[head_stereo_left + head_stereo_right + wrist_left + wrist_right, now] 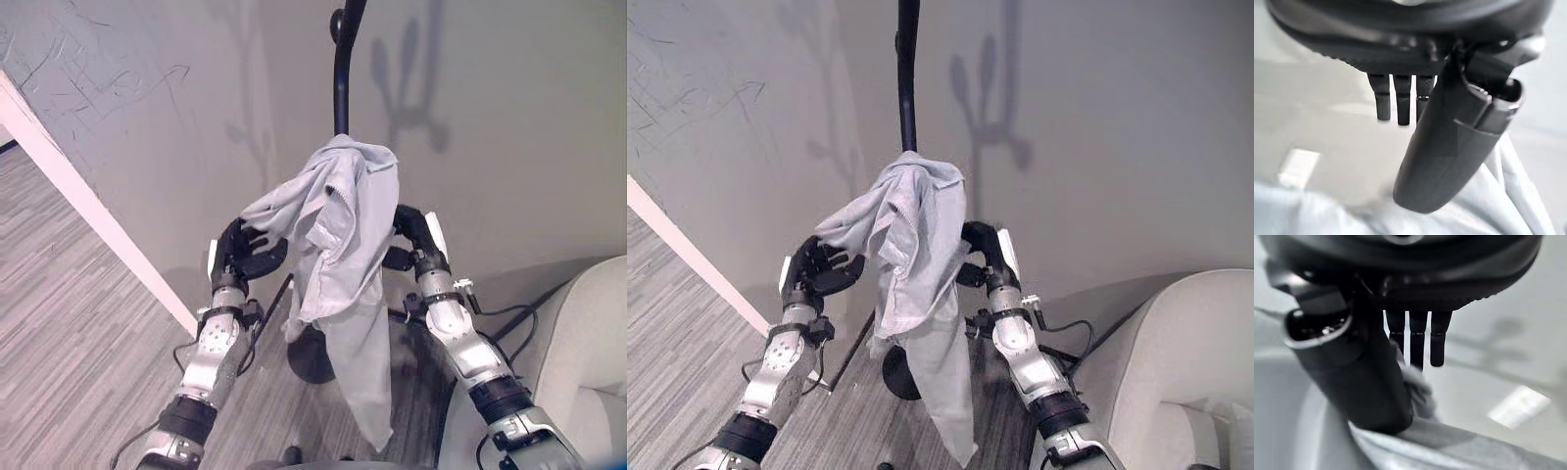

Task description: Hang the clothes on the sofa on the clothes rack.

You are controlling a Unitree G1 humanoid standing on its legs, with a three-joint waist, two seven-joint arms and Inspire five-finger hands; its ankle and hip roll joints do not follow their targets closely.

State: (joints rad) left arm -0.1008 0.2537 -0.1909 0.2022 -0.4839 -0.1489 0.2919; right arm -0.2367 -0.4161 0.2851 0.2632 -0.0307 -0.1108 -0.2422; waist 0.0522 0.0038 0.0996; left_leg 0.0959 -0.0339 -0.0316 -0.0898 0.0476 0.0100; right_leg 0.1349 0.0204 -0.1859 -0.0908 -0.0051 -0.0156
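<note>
A light grey garment hangs draped over the black clothes rack, one long end trailing down towards the floor. My left hand is just left of the cloth with its fingers curved, only partly open, touching or nearly touching a fold. In the left wrist view its fingers point past the pale cloth. My right hand is at the garment's right side, partly behind it. In the right wrist view its fingers are bent, with a bunch of cloth beside the thumb.
The rack's round black base stands on the wood floor close to the grey wall. A white baseboard runs along the left. The pale sofa is at the lower right, near my right arm.
</note>
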